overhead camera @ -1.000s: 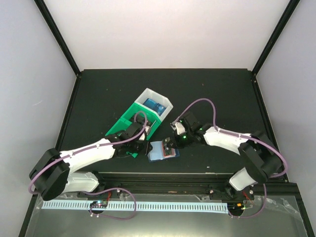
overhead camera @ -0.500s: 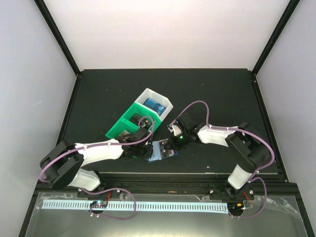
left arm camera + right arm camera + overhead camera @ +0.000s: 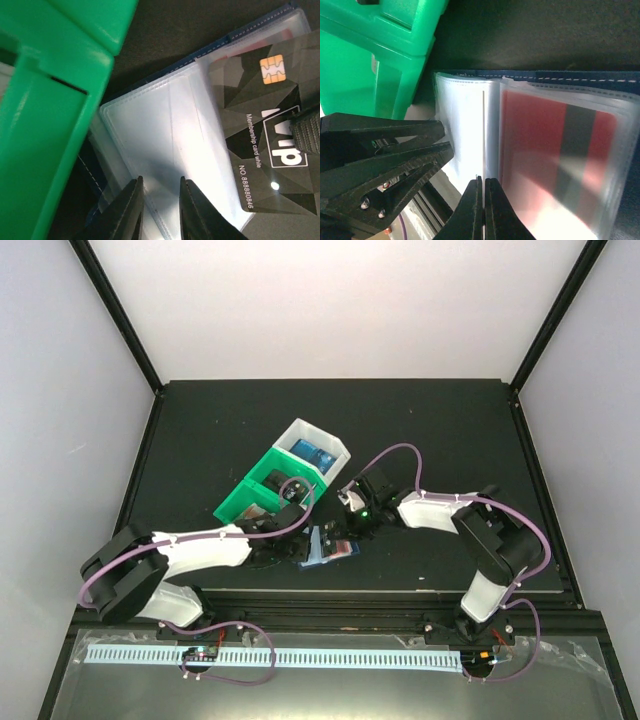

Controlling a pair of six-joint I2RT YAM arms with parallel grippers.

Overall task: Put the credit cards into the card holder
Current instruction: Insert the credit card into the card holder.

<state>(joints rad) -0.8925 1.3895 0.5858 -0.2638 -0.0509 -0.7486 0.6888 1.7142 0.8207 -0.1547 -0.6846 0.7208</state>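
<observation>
Card holder (image 3: 322, 546) lies open on the table (image 3: 220, 430) at lower centre of the top view, just below the green bin (image 3: 262, 495), with both grippers on it, one from each side.

Right gripper (image 3: 484, 180): jaws fully closed on the black card (image 3: 260, 145) (gold chip, "vip" print). In the left wrist view its ribbed finger pad sits on the card's right edge. The card lies tilted across the right half of that frame, its lower-left part overlapping a clear sleeve (image 3: 165, 135) of the holder. Can't tell whether the edge is actually inside the pocket.

Left gripper (image 3: 161, 181): jaws a narrow gap apart at bottom centre of its own view, right over the same clear sleeve. Pinching it or just above it, can't tell.

Right wrist view: a red card (image 3: 545, 145) with a dark stripe sits in a sleeve on the right of the frame, and the holder's dark blue stitched edge runs along the top.

Blue cards (image 3: 315, 454) are in the white bin (image 3: 335, 447), above the holder and well apart from both grippers.
</observation>
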